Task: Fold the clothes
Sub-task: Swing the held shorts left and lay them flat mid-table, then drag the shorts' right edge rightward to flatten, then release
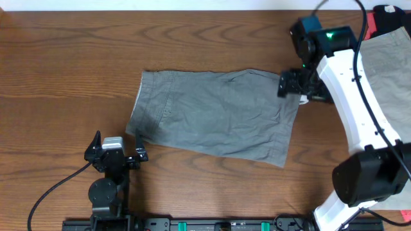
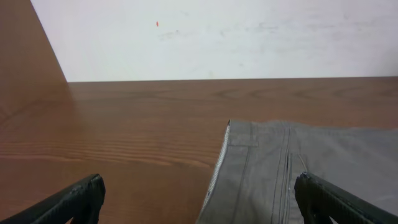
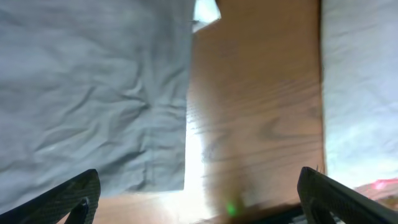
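A pair of medium grey shorts [image 1: 215, 114] lies flat in the middle of the table, folded in half, waistband to the left. Paler beige-grey shorts [image 1: 393, 67] lie at the right edge, partly under my right arm. My left gripper [image 1: 117, 151] is open and empty, raised near the table's front, just left of the grey shorts' near-left corner [image 2: 298, 168]. My right gripper [image 1: 295, 85] is open and empty, above the grey shorts' far-right corner [image 3: 93, 93]. The paler shorts [image 3: 360, 81] show at the right of the right wrist view.
A red object [image 1: 388, 9] lies at the far right corner beside the paler shorts. Bare wooden table [image 1: 77, 64] extends to the left and behind the grey shorts. A white wall [image 2: 217, 37] stands behind the table.
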Available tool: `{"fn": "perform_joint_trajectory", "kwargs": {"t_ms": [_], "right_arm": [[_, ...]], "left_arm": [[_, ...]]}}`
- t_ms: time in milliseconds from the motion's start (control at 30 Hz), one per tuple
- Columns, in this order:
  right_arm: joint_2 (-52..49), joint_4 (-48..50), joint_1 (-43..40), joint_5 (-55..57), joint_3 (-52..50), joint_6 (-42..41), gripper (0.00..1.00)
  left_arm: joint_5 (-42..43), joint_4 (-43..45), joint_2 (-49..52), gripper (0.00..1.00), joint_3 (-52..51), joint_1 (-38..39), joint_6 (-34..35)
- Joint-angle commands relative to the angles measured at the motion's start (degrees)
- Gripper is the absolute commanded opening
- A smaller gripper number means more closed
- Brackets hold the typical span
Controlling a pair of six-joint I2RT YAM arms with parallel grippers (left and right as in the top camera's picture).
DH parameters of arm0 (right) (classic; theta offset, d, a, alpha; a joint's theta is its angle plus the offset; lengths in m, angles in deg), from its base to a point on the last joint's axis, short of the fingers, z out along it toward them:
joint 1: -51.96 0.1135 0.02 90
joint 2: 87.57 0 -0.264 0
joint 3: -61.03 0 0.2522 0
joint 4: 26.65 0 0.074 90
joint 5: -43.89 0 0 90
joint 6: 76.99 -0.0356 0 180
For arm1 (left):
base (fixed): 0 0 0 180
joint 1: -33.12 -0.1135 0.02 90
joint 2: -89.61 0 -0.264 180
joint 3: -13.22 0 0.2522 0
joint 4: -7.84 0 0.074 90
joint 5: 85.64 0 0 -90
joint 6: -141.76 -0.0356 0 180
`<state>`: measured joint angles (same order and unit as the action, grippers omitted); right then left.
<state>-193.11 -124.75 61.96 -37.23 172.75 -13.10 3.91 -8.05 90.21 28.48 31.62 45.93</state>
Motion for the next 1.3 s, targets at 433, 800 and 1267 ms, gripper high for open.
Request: {"fn": "perform_joint_trajectory", "kwargs": {"t_ms": [433,800,1267], "right_arm": [[-0.57,23.28,-1.86,-6.97,-26.34,1.4,0.83],[-0.57,32.37,-2.08,-13.75,-34.4,2.56,0.57],[-0.57,37.31,-2.19,-13.4,-38.75,2.36,0.09]], "left_arm": [[-1.53,-1.9,-0.31,0.98,-1.27,-0.15,0.48],[-1.53,-1.9,-0.31,0.98,-1.27,-0.15,0.48],[-1.53,-1.9,-0.31,0.98,-1.27,-0.15,0.48]]}}
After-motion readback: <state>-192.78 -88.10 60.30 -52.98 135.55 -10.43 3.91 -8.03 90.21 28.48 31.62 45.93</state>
